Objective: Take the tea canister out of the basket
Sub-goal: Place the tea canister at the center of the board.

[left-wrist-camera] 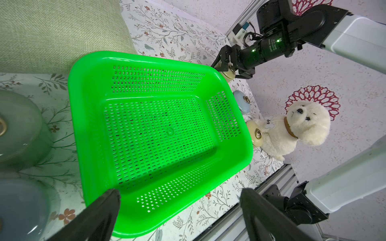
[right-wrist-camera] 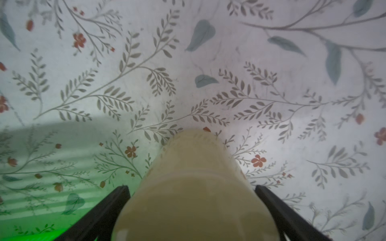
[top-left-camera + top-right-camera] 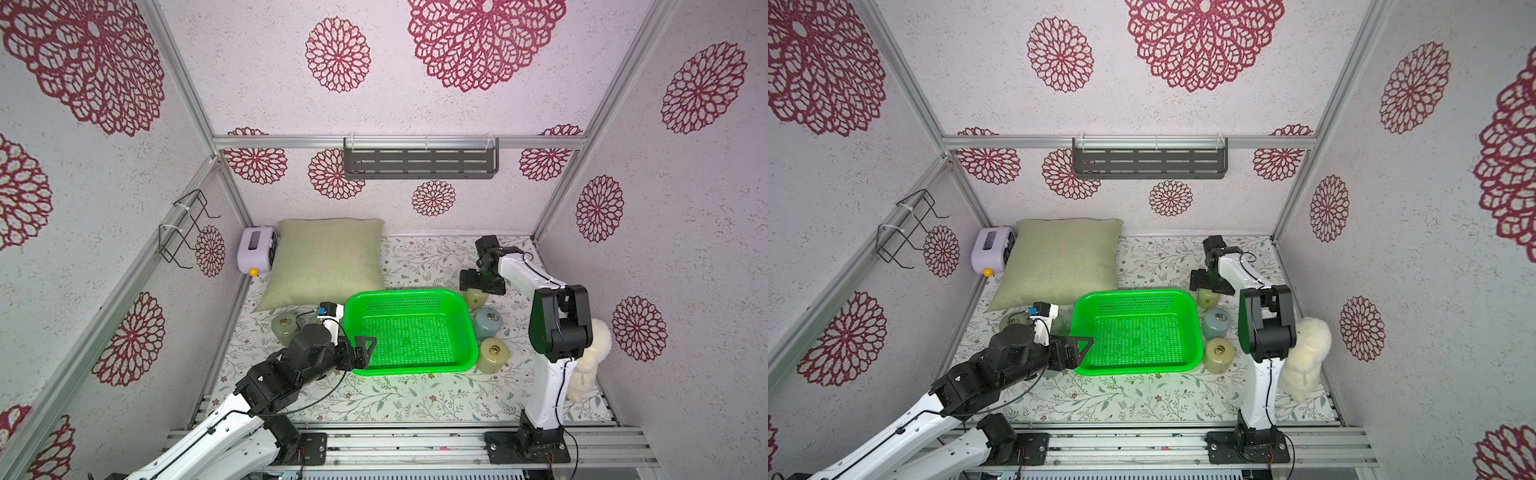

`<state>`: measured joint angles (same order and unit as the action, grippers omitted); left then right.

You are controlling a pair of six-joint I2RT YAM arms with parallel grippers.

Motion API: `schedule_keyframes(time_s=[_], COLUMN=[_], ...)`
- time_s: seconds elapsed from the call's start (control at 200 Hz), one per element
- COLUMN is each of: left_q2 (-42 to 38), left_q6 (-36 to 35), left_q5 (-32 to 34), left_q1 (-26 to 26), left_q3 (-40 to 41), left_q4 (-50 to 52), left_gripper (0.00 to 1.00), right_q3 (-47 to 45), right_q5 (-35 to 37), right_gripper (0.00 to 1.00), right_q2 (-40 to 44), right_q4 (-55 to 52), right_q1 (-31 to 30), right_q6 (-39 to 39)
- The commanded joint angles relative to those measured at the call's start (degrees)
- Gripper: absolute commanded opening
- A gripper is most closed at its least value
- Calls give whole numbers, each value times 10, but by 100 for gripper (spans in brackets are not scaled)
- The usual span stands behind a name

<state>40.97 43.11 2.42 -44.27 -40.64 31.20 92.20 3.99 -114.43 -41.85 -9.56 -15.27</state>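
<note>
Right wrist view gives you the glossy cream tea canister (image 2: 194,208) on the floral mat (image 2: 208,62) just outside the green basket (image 3: 409,308), right gripper (image 2: 191,187) spread clear of it; left gripper (image 1: 179,191) wide, empty.

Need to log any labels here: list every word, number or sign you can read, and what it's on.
Bone-shaped tag on the plush dog: short dark scribble, too small to read.
Black wrist housing of the right arm: white print, too blurred to read.
Green basket: no text.
Nothing here is legible.
</note>
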Motion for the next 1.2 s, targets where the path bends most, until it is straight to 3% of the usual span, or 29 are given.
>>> schedule_keyframes(time_s=[0.0,0.175,0.295,0.54,0.716,0.911,1.026,1.091,1.196], left_q2=[6,20,39,99,154,215,239,251,270], left_q6=[-5,0,6,-5,-40,-63,-116,-139,-168], left_q5=[18,53,98,197,270,259,292,315,325], left_q1=[-7,-7,-6,-5,19,117,161,190,246], left_q3=[-5,-14,-33,-105,-150,-185,-173,-161,-145], left_q4=[2,6,20,55,54,35,-16,-48,-91], left_gripper=[97,97,97,97,97,97,97,97,97], right_q3=[4,-52,-142,-420,-606,-742,-784,-781,-741], right_q5=[18,20,19,33,66,171,201,199,196], right_gripper=[99,99,99,99,99,99,99,99,99], right_q2=[75,166,246,391,451,433,388,351,323], right_q4=[12,78,166,471,693,906,1032,1066,1020], right_q1=[3,2,2,2,2,2,4,7,11], right_q6=[-20,-35,-42,-24,42,123,130,139,140])
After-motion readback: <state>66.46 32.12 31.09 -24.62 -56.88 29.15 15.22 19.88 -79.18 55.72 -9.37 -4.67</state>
